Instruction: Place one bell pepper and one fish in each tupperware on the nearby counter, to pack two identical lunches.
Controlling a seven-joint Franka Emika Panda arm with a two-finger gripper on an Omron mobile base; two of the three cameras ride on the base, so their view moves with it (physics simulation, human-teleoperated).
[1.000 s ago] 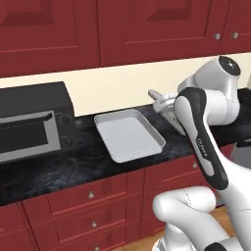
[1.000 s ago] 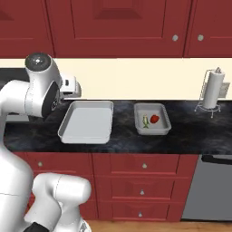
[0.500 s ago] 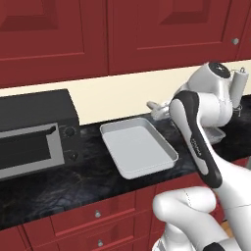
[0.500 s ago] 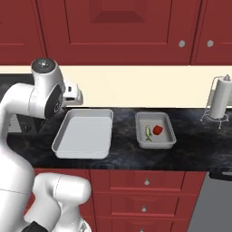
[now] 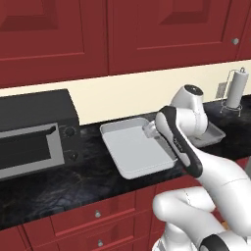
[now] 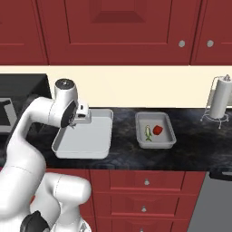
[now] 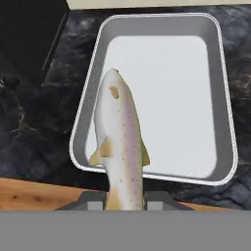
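Observation:
My gripper (image 7: 125,200) is shut on a pale silvery-tan fish (image 7: 120,142), which points away from the hand. The fish hangs over the left part of a bare light-grey tupperware (image 7: 166,88) on the black counter (image 6: 123,147). In the right base view the gripper (image 6: 80,117) hovers above that tupperware's (image 6: 86,138) far left side. In the left base view the gripper (image 5: 150,130) is over the tray's (image 5: 132,149) far right corner. A second tupperware (image 6: 168,136) to the right holds a small fish (image 6: 147,132) and a red bell pepper (image 6: 157,130).
A black toaster oven (image 5: 29,132) stands on the counter left of the bare tray. A paper towel holder (image 6: 220,102) stands at the counter's right end. Dark-red drawers with silver knobs (image 6: 146,182) run below, wall cabinets above.
The whole picture has shifted, so the base has driven. The bare tray now lies right under the gripper instead of beside it. The jaws have stayed shut on the fish.

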